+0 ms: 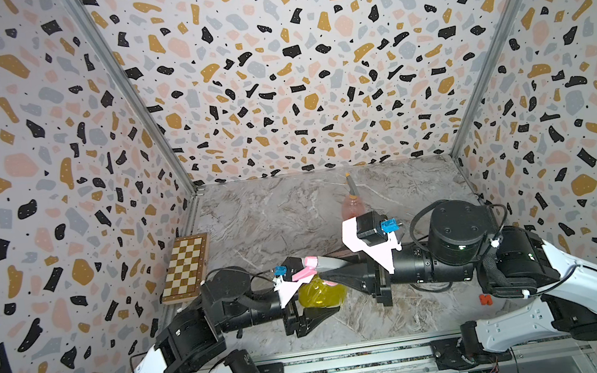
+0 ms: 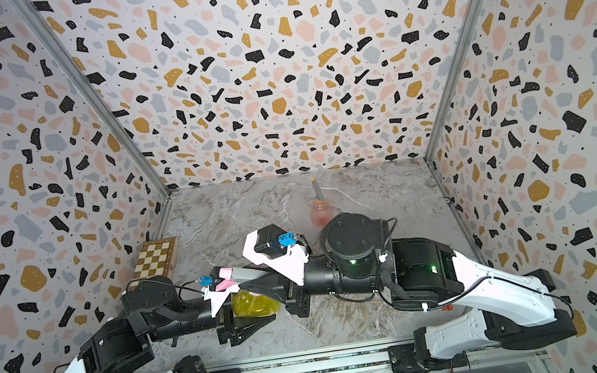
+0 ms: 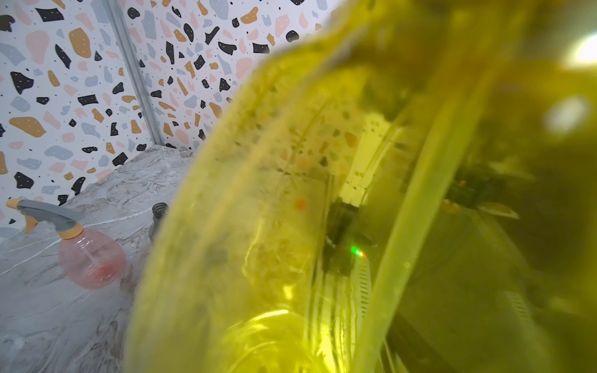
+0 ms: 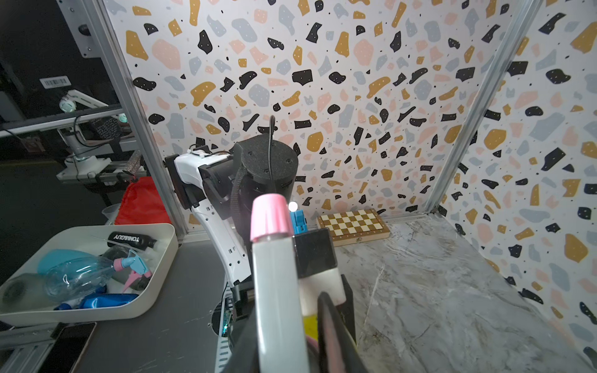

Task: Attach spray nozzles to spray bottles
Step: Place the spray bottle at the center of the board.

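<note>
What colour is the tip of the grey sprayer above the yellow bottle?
Pink. The tip shows best in the right wrist view.

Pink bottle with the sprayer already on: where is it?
In both top views the pink bottle stands upright toward the back of the marble table, just behind the right arm.

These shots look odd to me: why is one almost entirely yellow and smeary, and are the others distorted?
Left wrist view: the translucent yellow bottle sits close to the lens, blurred, tinting most of the view, with white glare spots; the pink bottle beyond is sharp. Right wrist view: the pink-tipped nozzle looms close and soft. Both top views: the wide lens splays the walls outward.
</note>
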